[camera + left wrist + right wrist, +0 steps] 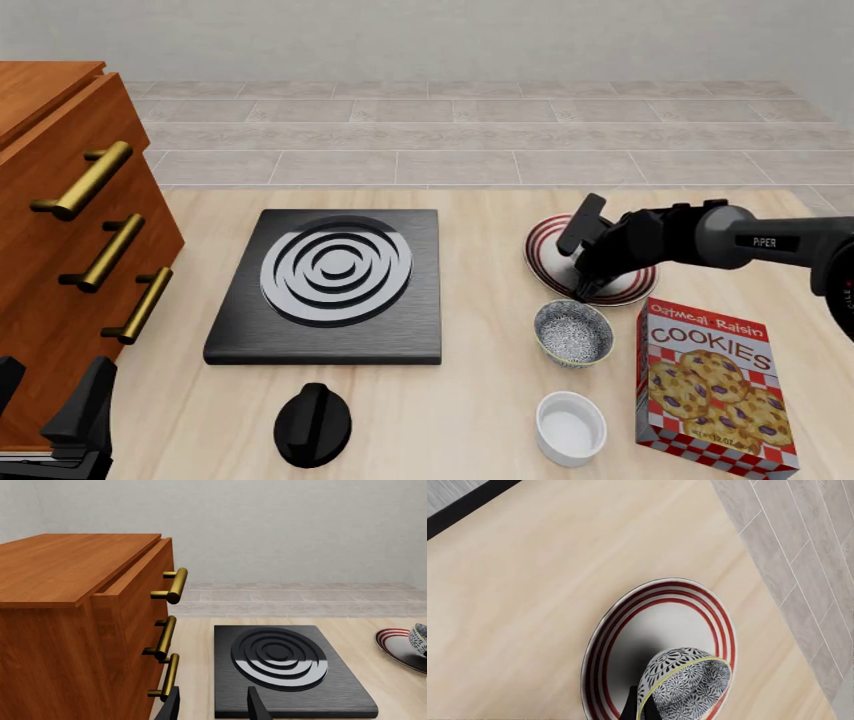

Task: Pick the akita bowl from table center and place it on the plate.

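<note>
Akita bowl (684,685) tilted over plate (627,630), rim pinched by right hand (639,707) | bowl hidden in front view | left hand (212,705) apart

We see a pale wood bench (481,420) carrying a black stove (327,285), striped plate (545,255), speckled bowl (574,333), white ramekin (571,428), cookie box (707,385), black knob (312,424), and wooden drawer cabinet (60,250).
</note>
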